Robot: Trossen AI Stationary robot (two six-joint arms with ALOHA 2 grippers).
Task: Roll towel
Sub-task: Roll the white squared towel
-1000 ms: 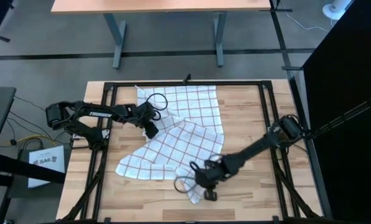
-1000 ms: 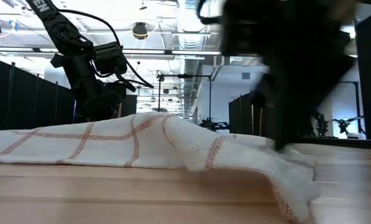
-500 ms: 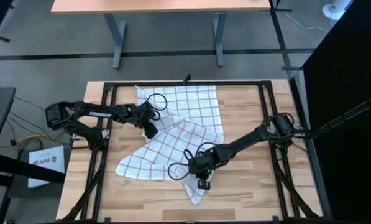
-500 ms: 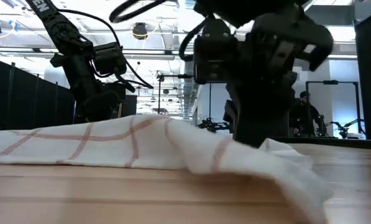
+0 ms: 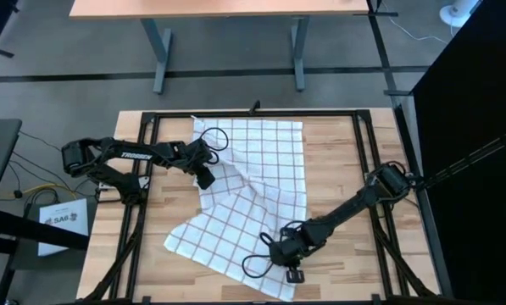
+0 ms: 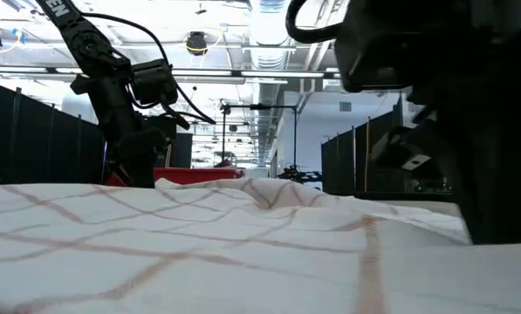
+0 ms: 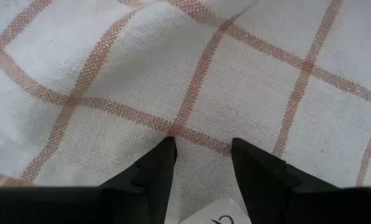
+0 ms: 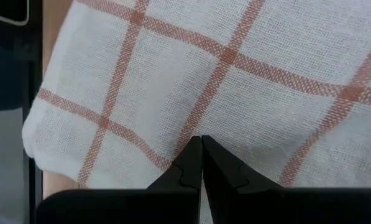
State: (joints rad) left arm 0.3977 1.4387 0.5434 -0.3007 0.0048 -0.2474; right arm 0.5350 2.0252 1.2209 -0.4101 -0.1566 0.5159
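Observation:
The towel [image 5: 253,169], white with a thin reddish grid, lies spread over the table from the far edge toward the near edge, with creases running out from its left edge. My left gripper [image 5: 207,180] stands on that left edge, pointing steeply down, its fingers apart [image 7: 204,146]. A small white tag [image 7: 225,214] shows between them. My right gripper [image 5: 293,274] is shut at the towel's near right corner, also pointing steeply down [image 8: 202,138]. My left gripper rests its two parted fingertips [image 7: 163,155] on the towel's left edge [image 7: 201,134] from above, slanting down. The cloth lies flat between them on the table. My right gripper's shut fingertips [image 8: 191,155] meet the cloth a little in from its near right corner [image 8: 173,134], from above. The tips hide the pinch itself. The cloth around them lies flat on the table.
Black frame rails run along the table's left [image 5: 142,186] and right [image 5: 378,169] sides. Bare wood [image 5: 346,152] lies right of the towel. My right arm's cable loops [image 5: 254,264] hang over the towel's near part. A desk [image 5: 227,8] stands beyond the far edge.
My right gripper rose toward the far left with the cloth, then swung down toward the near right edge. The towel's folded near part has spread out flat, its corner now close to the near edge. The left edge under my left gripper stayed put.

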